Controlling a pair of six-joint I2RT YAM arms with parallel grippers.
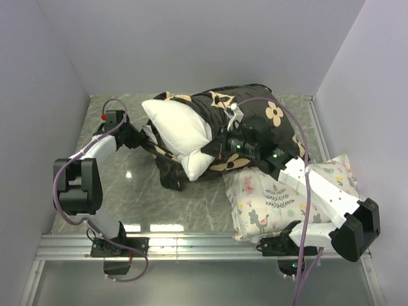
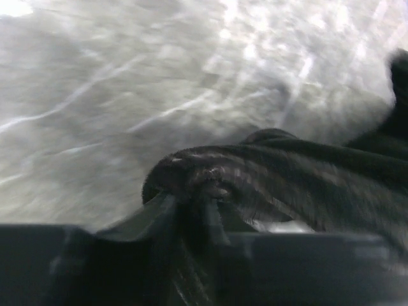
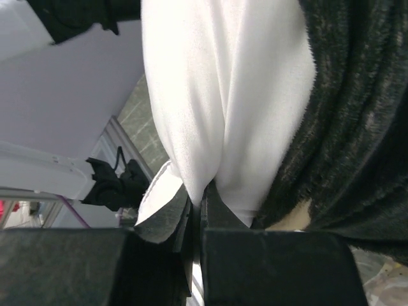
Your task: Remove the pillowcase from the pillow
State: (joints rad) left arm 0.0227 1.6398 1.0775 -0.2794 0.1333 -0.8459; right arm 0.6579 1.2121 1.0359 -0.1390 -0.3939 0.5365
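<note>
Black plush with tan flowers, the pillowcase [image 1: 252,105] lies bunched at the middle-back of the grey table [image 1: 127,191]. The white pillow [image 1: 175,127] already sticks out of its left-facing opening (how much is hidden inside I cannot tell). The left gripper [image 2: 191,201] is letting go of a fold of the cover's black edge, low over the table. The right gripper [image 3: 199,194] is pinched tight on a thin tuck of the pillow's white cloth, with black plush just beside it.

The weak point looks like that right-hand pinch. It holds only a small ridge of smooth cloth, so a hard pull may let it slide free. The plush may also cling to the stuffing and drag along with it. The right arm reaches across the floral cushion [image 1: 274,197] (well above it, not touching), so only a low sweep could shove the cushion off the near edge.
</note>
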